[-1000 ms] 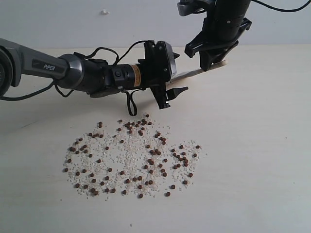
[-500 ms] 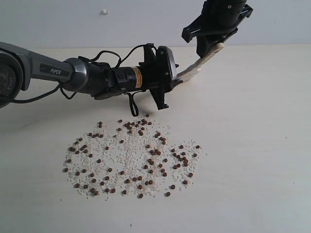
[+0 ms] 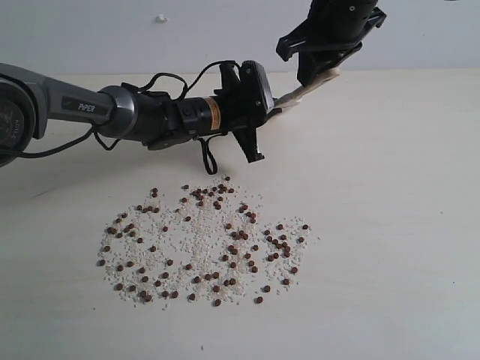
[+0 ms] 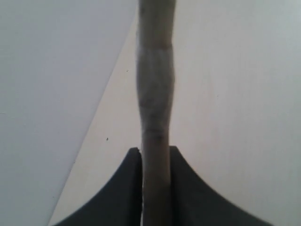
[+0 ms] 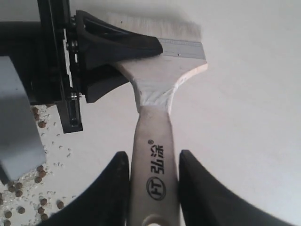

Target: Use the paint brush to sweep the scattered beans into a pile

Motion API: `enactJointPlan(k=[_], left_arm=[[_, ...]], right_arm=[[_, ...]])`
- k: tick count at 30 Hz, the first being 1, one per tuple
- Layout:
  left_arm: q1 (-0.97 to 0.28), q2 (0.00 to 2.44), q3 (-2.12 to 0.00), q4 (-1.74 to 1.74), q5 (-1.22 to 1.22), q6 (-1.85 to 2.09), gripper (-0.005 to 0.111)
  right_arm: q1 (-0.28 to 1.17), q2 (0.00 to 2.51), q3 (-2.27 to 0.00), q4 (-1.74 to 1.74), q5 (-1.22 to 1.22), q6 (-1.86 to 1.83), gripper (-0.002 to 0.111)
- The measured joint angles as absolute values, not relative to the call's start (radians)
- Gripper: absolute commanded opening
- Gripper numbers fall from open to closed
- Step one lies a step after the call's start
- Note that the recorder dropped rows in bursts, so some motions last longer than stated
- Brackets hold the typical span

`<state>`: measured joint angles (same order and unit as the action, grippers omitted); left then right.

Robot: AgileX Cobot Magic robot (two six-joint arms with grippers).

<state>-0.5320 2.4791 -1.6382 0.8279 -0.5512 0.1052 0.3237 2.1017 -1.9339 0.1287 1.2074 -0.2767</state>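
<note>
The paint brush [image 3: 301, 93] hangs in the air behind the beans, held between both grippers. My right gripper [image 3: 321, 72] is shut on its wooden handle [image 5: 153, 165], which carries a printed logo. My left gripper [image 3: 271, 111] reaches across from the left and is shut on the brush head near the silver ferrule [image 5: 181, 48]; in the left wrist view the brush [image 4: 155, 94] shows edge-on between the jaws. The pale bristles [image 5: 155, 26] point away from the right wrist camera. The reddish-brown beans [image 3: 202, 240] lie scattered with whitish grains over a wide patch on the table; there is no compact pile.
The pale table [image 3: 390, 225] runs to a white wall at the back. The left arm [image 3: 112, 112] and its cables stretch low over the table just behind the scatter. A small white speck [image 3: 160, 17] marks the wall.
The left gripper has shut on the brush head. The right gripper has lifted the handle end upward and a little leftward.
</note>
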Motion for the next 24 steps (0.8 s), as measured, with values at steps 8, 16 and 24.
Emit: enactJointPlan(k=[8,16,24], left_arm=[[-0.532,2.479,-1.642,0.842,-0.549,0.079,0.000],[-0.532,2.467,-1.642,0.905,-0.545,-0.129,0.000],[-0.484,2.417,-1.642,1.345,-0.649,-0.558,0.000]], right_arm=[[0.324,1.970,-1.934,0.134,1.085,-0.285,0.075],[0.281,1.843,-1.931,0.131,1.077,-0.343,0.072],[0.083,1.740,-1.729,0.629,1.084,-0.820,0.072]])
